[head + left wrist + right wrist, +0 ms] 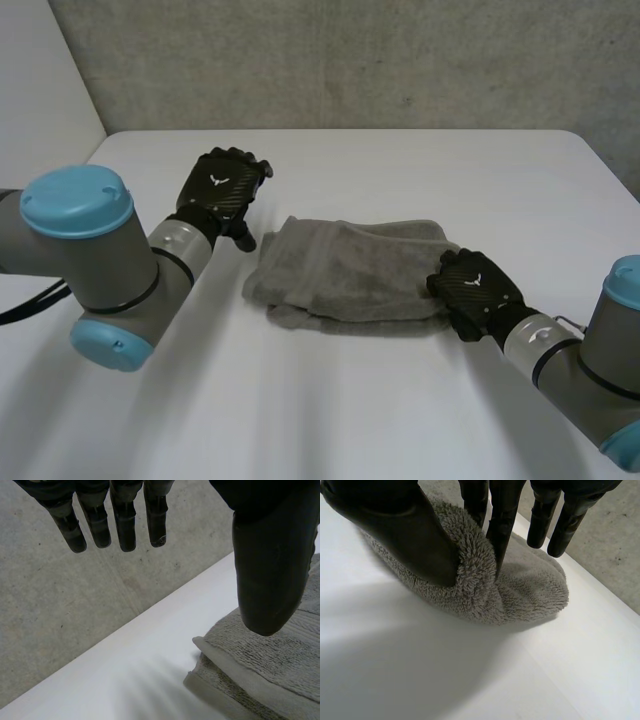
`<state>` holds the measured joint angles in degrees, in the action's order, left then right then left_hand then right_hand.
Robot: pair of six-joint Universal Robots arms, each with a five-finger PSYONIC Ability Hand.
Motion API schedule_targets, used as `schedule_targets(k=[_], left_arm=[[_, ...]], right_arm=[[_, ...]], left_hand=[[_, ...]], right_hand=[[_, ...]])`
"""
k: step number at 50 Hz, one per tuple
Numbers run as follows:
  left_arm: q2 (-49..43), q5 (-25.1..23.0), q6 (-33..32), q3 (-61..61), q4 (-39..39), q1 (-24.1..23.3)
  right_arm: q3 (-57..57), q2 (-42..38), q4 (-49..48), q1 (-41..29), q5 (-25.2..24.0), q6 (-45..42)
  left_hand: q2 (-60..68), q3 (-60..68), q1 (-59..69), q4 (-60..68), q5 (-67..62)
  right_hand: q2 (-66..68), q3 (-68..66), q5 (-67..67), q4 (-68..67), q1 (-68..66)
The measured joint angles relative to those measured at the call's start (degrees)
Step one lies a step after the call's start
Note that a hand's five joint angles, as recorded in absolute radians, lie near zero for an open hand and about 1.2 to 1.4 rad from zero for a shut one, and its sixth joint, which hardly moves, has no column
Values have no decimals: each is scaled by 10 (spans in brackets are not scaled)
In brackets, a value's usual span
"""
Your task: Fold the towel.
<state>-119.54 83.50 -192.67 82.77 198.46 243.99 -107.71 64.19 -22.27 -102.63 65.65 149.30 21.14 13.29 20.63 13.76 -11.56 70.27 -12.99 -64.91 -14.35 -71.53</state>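
- Right hand [410, 530] nips a thick roll of the towel [530, 587] between thumb and fingers, at its right end;
- Left hand [270, 565] hangs spread and holds nothing; its thumb is over the towel's left corner, seemingly clear of it;
- Towel lies folded in layers mid-desk [400, 170], between the hands;
- It looks soft, plush, light and floppy; likely to sag wherever unsupported, so best taken by corners or the hemmed edge, all layers together.

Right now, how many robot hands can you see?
2. The left hand is open beside one end of the towel; the right hand pinches its other end.
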Motion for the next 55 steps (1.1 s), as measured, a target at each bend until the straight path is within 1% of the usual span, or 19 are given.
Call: schedule_targets(k=[5,9,11,13,19,22,24,26,28,32,35,38,39,42,47,55], left_arm=[[14,0,0,19,0,3],[26,0,0,39,0,9],[33,-1,-1,52,0,13],[42,-2,-1,68,0,20],[66,-5,-2,103,0,37],[74,-12,-1,113,0,42],[78,-16,-1,116,0,44],[80,-20,0,116,0,45],[82,-23,1,115,0,46],[82,-24,1,111,1,46],[83,-23,2,108,3,46],[83,-22,4,107,6,45],[84,-21,7,106,8,45],[84,-20,20,103,12,45],[84,-19,40,97,15,46],[84,-18,50,93,15,46]], right_arm=[[-9,7,18,6,-20,0],[-19,19,52,31,-49,-8],[-22,28,76,55,-69,-20],[-23,44,107,89,-92,-42],[11,84,197,167,-138,-118],[49,93,244,183,-149,-148],[73,94,266,179,-152,-158],[96,92,284,164,-153,-164],[135,82,302,116,-149,-167],[175,64,308,34,-131,-166],[211,42,303,-59,-97,-161],[232,22,295,-119,-72,-155],[243,9,289,-149,-60,-150],[265,-24,271,-207,-37,-134],[286,-76,239,-260,-5,-114],[289,-113,191,-281,32,-100]], left_hand=[[-1,0,0,0,2],[-1,0,0,0,2],[-1,0,0,0,2],[-1,0,0,0,2],[-1,0,0,0,2],[-1,0,0,0,2],[-1,0,0,0,2],[-1,0,0,0,2],[-1,0,0,0,2],[-1,0,0,0,2],[-1,0,0,0,2],[-1,0,0,0,2],[-1,0,0,0,3],[-1,0,0,0,3],[-1,0,0,0,4],[-1,0,0,0,5]], right_hand=[[0,0,0,0,0],[0,0,0,0,0],[0,0,0,0,0],[0,0,0,0,0],[0,0,0,0,-6],[0,0,0,0,-6],[0,0,0,0,-6],[0,0,0,0,-6],[0,0,0,0,-8],[6,0,0,0,-10],[7,0,0,0,-12],[7,0,0,0,-12],[7,0,0,0,-12],[7,0,0,0,-12],[7,0,0,0,-14],[6,0,-2,0,-14]])
